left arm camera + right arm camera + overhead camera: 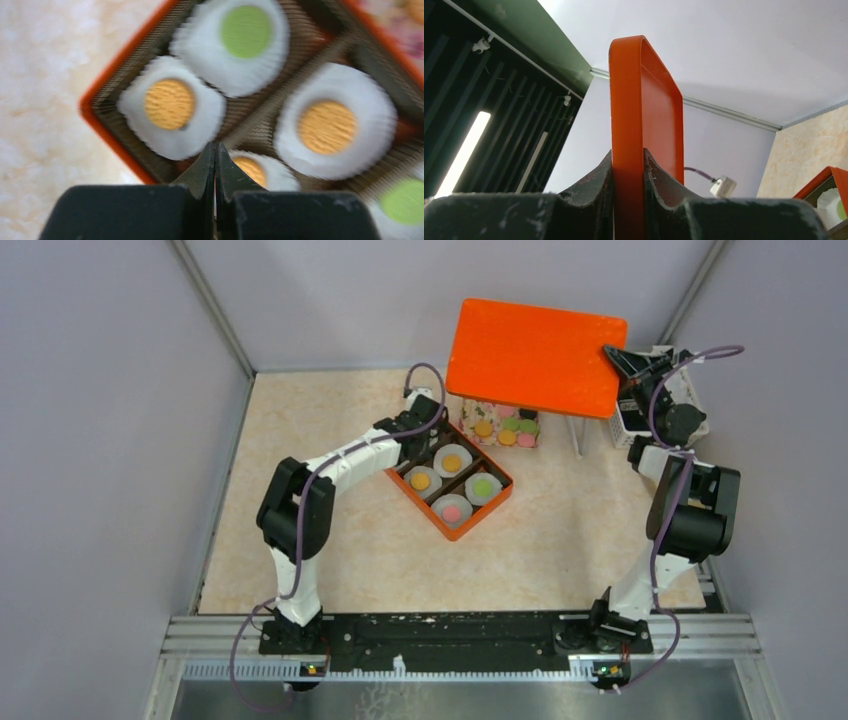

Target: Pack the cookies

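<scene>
An orange box [497,502] sits mid-table with white paper cups, each holding one of the cookies: three orange [420,481], two green [484,486], one pink [451,511]. More cookies [507,427] lie on a patterned tray under the raised lid. My left gripper [412,452] hovers shut and empty over the box's far-left edge. In the left wrist view its tips [215,150] meet above a cup with an orange cookie [250,170]. My right gripper [612,354] is shut on the rim of the orange lid [535,358], held up in the air; the lid [644,100] stands between the jaws.
A white basket [690,400] stands at the back right behind the right wrist. A thin metal post [578,435] stands below the lid. Walls close in the table at left, back and right. The box corner [824,180] shows low in the right wrist view.
</scene>
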Robot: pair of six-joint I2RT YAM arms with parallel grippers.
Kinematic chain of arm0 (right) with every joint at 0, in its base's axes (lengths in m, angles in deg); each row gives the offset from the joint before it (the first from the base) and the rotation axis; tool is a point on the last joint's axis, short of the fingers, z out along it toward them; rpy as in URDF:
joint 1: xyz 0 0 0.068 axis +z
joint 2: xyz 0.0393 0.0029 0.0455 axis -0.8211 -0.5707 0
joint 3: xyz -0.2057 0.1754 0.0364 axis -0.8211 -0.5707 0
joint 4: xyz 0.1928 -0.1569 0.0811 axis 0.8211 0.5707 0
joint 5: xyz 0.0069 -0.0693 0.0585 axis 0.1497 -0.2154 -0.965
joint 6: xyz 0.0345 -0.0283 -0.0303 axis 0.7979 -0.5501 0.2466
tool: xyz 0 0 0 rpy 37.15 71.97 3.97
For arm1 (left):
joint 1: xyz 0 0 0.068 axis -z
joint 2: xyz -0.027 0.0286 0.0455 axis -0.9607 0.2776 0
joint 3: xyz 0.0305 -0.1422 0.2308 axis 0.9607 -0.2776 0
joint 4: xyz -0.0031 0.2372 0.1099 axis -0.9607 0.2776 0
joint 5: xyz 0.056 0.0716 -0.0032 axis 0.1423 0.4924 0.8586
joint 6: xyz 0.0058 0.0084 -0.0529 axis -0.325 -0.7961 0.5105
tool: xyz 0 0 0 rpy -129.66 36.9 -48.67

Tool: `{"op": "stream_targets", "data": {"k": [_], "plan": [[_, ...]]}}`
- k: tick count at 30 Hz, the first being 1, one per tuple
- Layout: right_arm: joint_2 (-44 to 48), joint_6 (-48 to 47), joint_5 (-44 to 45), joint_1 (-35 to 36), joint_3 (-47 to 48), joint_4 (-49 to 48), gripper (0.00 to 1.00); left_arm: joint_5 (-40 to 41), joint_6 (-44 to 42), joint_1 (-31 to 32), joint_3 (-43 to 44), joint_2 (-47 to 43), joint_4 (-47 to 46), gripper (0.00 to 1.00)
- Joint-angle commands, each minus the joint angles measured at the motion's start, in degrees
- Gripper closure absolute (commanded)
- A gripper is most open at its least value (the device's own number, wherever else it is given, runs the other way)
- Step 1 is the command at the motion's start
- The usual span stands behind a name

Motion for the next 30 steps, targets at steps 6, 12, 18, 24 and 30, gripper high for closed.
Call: {"op": "stream_targets", "data": {"k": [6,12,18,24,30], "plan": [[0.91,0.82,1.44,0.14,1.76,-14.89,1.0,8.37,2.59,-8.13,5.73,4.45,10.7,1.0],[0.98,0.48,1.22,0.14,1.69,-14.89,1.0,6.4,1.41,-11.03,5.5,6.6,7.18,1.0],[0.46,0.67,0.59,0.06,1.54,-14.84,1.0,8.48,4.5,-11.53,8.07,8.67,12.57,1.0],[0.0,0.54,0.22,0.05,1.22,-14.87,1.0,6.29,11.84,-11.34,-0.39,0.63,19.09,1.0],[-0.5,0.9,-0.14,-0.02,1.16,-14.83,1.0,2.31,17.87,-8.5,-15.1,-11.5,20.7,1.0]]}}
